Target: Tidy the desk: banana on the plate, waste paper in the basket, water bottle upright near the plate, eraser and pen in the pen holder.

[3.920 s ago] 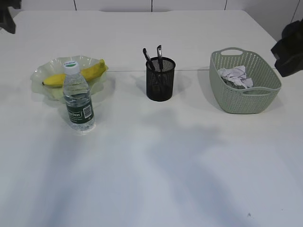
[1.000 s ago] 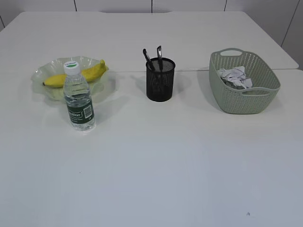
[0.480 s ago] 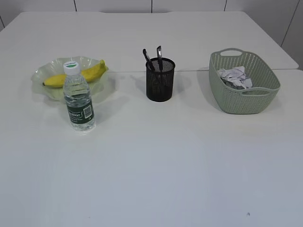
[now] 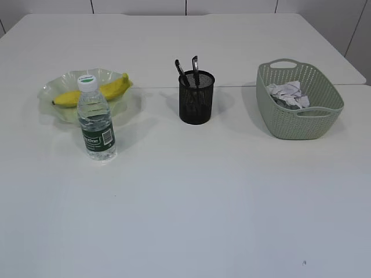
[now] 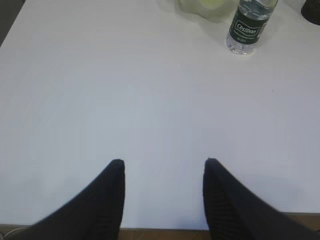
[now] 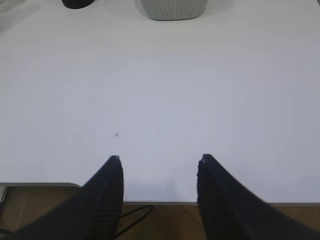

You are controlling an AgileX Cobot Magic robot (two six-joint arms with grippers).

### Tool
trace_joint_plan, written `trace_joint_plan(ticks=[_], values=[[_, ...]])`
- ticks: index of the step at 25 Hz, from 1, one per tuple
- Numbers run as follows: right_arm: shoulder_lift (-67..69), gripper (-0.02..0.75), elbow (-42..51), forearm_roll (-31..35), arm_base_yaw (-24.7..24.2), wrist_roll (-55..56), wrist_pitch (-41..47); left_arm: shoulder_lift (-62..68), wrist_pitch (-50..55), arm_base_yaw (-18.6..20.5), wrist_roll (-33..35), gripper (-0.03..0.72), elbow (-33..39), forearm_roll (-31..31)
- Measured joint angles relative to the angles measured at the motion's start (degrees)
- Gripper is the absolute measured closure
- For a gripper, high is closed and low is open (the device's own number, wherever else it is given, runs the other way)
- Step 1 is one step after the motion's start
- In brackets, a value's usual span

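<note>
The long curved yellow banana [image 4: 93, 92] is seen lying in the pale green translucent dish with the wavy rim [image 4: 49, 88], at the far left of the white tabletop [image 4: 191, 197]. Its long axis runs roughly left to right, the right tip raised over the dish's rim. It is judged soft and easily bruised, and would best be taken at mid-length across its width, though no further handling seems called for.

Just in front of the dish, the small clear plastic bottle with a white cap and dark green label [image 4: 96, 119] is set upright, its axis vertical. It is judged light, smooth and somewhat yielding; the labelled waist would give the surest hold.

At the middle, the black wire-mesh cylindrical cup [image 4: 196, 97] holds dark pens [image 4: 188, 68] leaning upward. Whether the eraser is inside cannot be told through the mesh.

To the right, well apart, crumpled white paper [image 4: 288, 93], light and soft, is seen inside the sage-green oval plastic basket with perforated walls [image 4: 301, 124].

The task is judged essentially done.

Neither arm appears in the exterior view. In the wrist views, the left pincer [image 5: 164, 172] and the right pincer [image 6: 157, 167] are each held moderately apart and empty over the bare near edge of the tabletop.
</note>
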Motion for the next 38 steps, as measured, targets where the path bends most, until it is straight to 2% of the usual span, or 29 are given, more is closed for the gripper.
trace_joint_plan(ticks=[13,21,28,38], values=[[0.00,0.372,0.87,-1.47,0.00,-0.11,-3.39,0.00,-7.53,0.00,0.18,0.329,5.39,0.00],[0.00,0.372,2.47,-1.47,0.00,-0.11,-6.62,0.00,-7.87,0.00,0.36,0.327,5.50,0.00],[1.16,0.361,2.78,-0.70,0.00,-2.38,-7.51,0.00,-7.97,0.00,0.36,0.246,5.50,0.00],[3.79,0.358,2.78,0.23,0.00,-4.00,-7.72,0.00,-7.97,0.00,0.36,0.237,5.50,0.00]])
